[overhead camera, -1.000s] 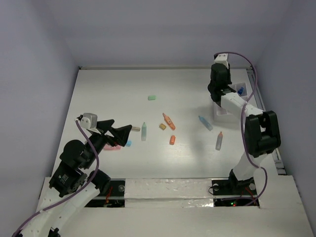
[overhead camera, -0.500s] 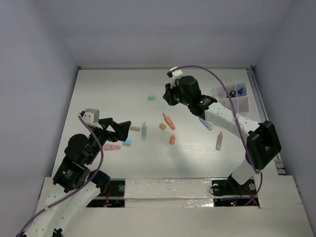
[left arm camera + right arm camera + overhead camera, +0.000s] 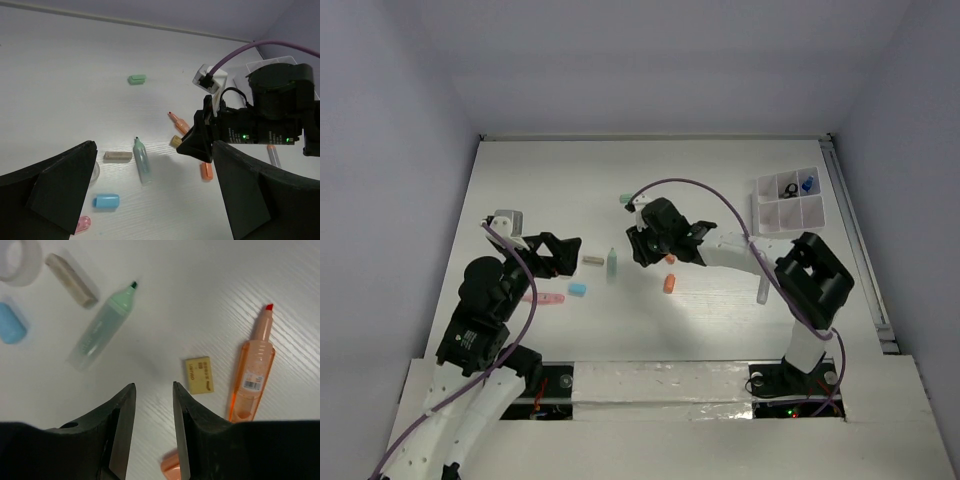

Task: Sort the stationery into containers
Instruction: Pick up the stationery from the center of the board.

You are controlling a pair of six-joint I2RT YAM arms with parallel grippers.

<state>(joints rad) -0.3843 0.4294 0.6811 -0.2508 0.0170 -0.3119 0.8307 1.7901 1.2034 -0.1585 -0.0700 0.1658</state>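
The right gripper point(image 3: 153, 386) is hovering near table centre, jaws slightly parted and empty, with the tan eraser point(image 3: 199, 375) lying just beside it. The left gripper point(image 3: 155, 150) is gaping wide at nine o'clock. The white tray point(image 3: 788, 204) is sitting at two o'clock.

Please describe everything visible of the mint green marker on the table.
The mint green marker has a pale, see-through plastic body with print and a dark tip. It lies flat on the white table, tip pointing away from the arms' bases. A tan block lies close beside it, apart. Nothing holds it.
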